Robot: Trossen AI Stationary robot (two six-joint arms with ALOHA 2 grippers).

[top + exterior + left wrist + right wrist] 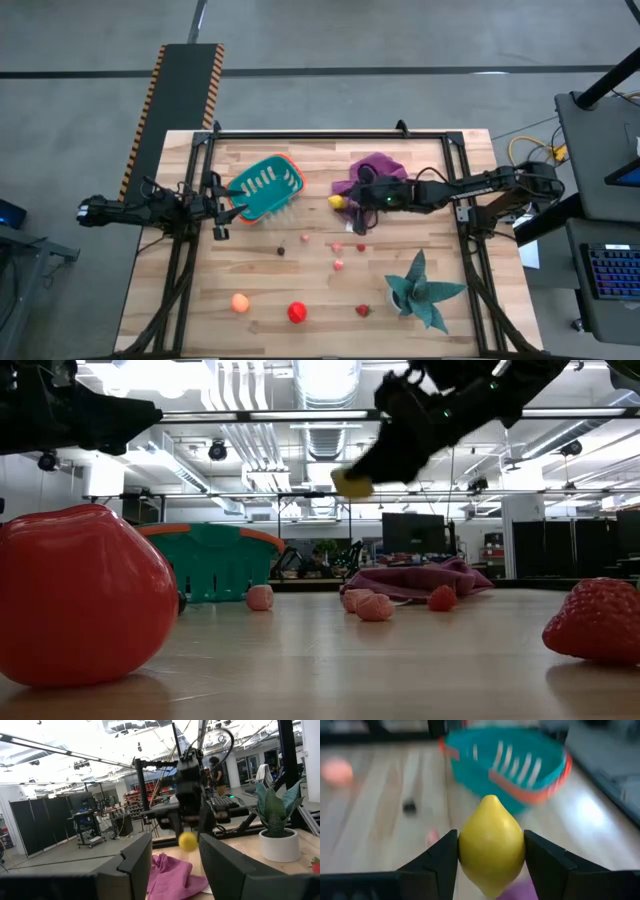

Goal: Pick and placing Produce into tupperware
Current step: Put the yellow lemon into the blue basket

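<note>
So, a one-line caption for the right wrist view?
Right gripper carries a yellow lemon toward the tilted teal basket.

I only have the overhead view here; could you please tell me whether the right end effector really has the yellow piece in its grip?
Observer: Yes. The right wrist view shows the right end effector shut on the lemon, with a finger against each side.
Operator: Thank you. Is it off the table?
Observer: Yes. In the low view the lemon hangs in the air, well above the table.
Operator: And how does the basket look from there?
Observer: The right wrist view has the basket straight ahead of the lemon, with its inside in sight. The left end effector waits at the basket's side.
</note>
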